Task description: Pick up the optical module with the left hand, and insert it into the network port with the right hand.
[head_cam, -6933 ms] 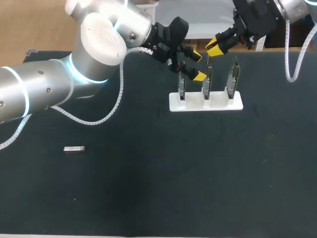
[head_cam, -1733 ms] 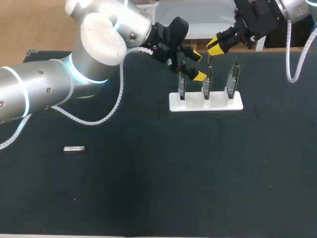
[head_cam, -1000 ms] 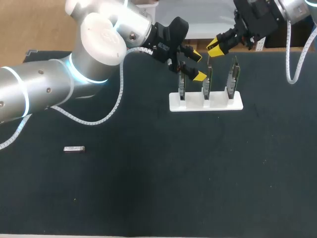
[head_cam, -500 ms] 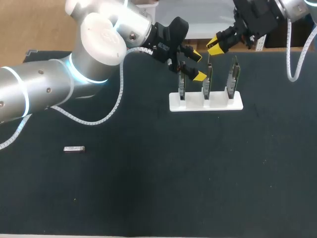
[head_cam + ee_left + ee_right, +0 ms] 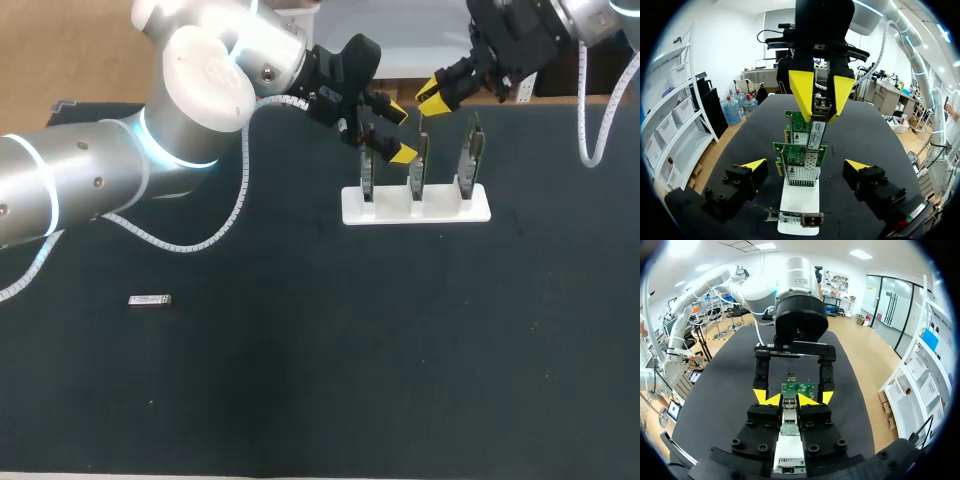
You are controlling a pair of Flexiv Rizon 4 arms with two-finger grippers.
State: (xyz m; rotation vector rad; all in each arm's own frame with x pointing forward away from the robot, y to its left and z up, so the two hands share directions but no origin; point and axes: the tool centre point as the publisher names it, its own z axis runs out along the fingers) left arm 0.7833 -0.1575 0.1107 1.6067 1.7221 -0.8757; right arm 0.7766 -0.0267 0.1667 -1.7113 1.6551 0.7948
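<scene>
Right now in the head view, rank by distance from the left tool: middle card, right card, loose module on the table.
1. Middle card, right beside the left tool.
2. Right card, further toward the view's right.
3. Loose module, far off at the table's left.

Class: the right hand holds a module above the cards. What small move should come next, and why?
Probably open the right fingers to let go of the optical module, already in the port of the card just ahead: both fingers grip it close to that card, and the open left hand stands apart.
</scene>
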